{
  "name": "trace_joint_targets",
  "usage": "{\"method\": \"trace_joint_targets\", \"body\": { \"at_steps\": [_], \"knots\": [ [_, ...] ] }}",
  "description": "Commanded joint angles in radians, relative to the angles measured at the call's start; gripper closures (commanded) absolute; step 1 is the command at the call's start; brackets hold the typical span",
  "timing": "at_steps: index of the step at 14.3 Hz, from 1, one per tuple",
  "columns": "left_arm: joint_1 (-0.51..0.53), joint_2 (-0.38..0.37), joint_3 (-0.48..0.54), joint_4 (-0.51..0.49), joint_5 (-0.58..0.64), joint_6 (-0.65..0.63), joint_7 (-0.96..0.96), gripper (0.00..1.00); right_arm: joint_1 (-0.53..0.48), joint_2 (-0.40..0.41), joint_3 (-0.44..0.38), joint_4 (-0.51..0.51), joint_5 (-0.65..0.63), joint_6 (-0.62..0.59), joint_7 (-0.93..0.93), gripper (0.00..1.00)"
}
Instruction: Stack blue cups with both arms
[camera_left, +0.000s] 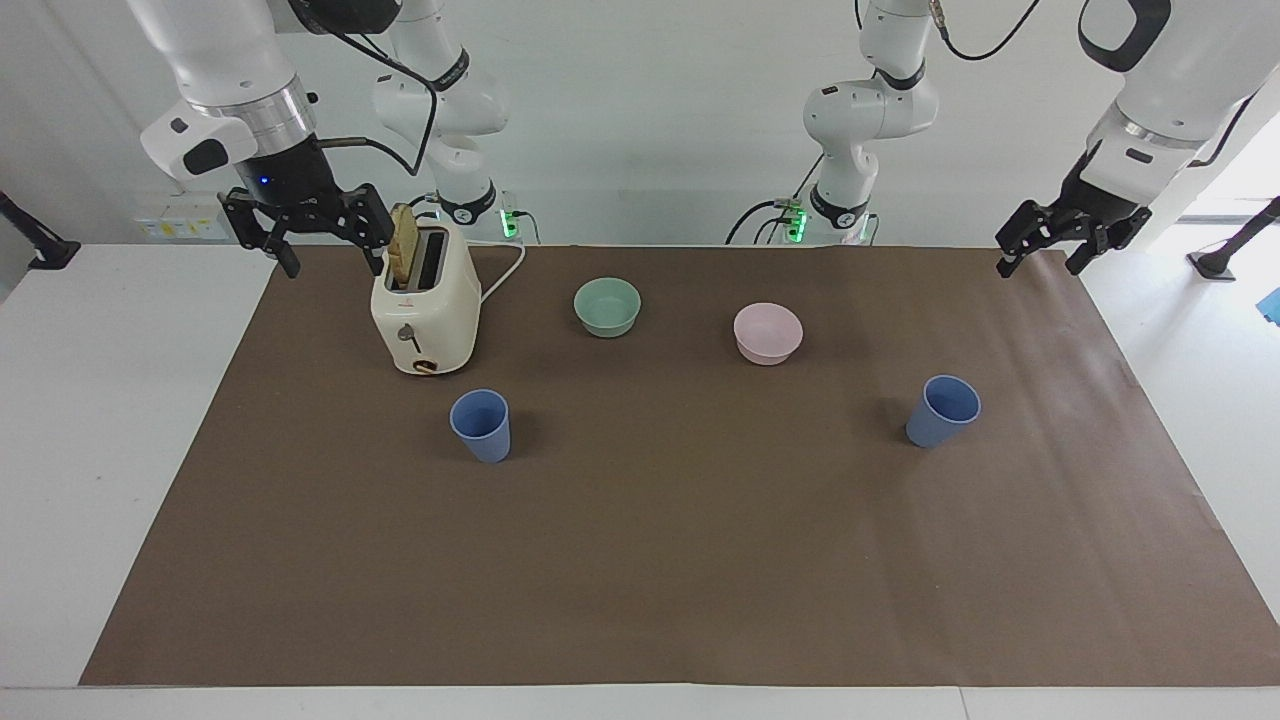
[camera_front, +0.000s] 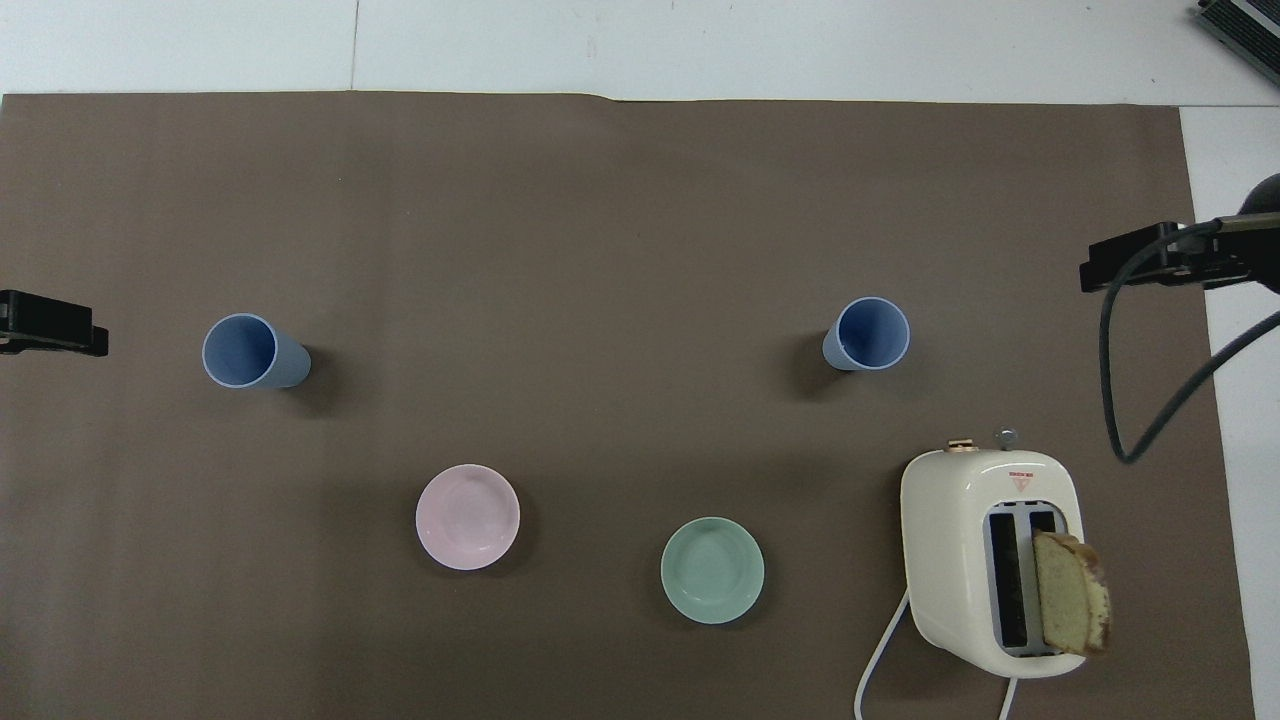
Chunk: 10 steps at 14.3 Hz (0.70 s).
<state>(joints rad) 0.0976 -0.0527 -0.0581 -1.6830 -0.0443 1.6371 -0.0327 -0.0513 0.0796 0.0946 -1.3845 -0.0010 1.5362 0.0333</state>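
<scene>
left tool (camera_left: 1040, 247) spread, empty, over mat edge | nearest blue cup (camera_left: 941, 410) upright, toward table middle | right tool (camera_left: 308, 236) spread, empty, beside toaster (camera_left: 425, 315) | other blue cup (camera_left: 481, 425) upright

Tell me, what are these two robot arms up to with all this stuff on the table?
Nothing is being handled at this moment. Two blue cups stand upright and apart on the brown mat, not yet stacked. The left gripper hangs open over the mat's edge at its own end; the right gripper hangs open beside the toaster. Neither touches a cup.
</scene>
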Motion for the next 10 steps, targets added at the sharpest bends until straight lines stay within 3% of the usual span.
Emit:
{"method": "trace_joint_targets", "body": {
  "at_steps": [1, 10],
  "knots": [
    [0.007, 0.008, -0.008, -0.092, -0.012, 0.117, -0.102, 0.00, -0.015, -0.021, 0.004, -0.024, 0.022, 0.004, -0.023, 0.00],
    [0.060, 0.100, -0.008, -0.294, -0.016, 0.386, -0.173, 0.00, -0.015, -0.021, 0.004, -0.024, 0.022, 0.004, -0.023, 0.00]
  ]
}}
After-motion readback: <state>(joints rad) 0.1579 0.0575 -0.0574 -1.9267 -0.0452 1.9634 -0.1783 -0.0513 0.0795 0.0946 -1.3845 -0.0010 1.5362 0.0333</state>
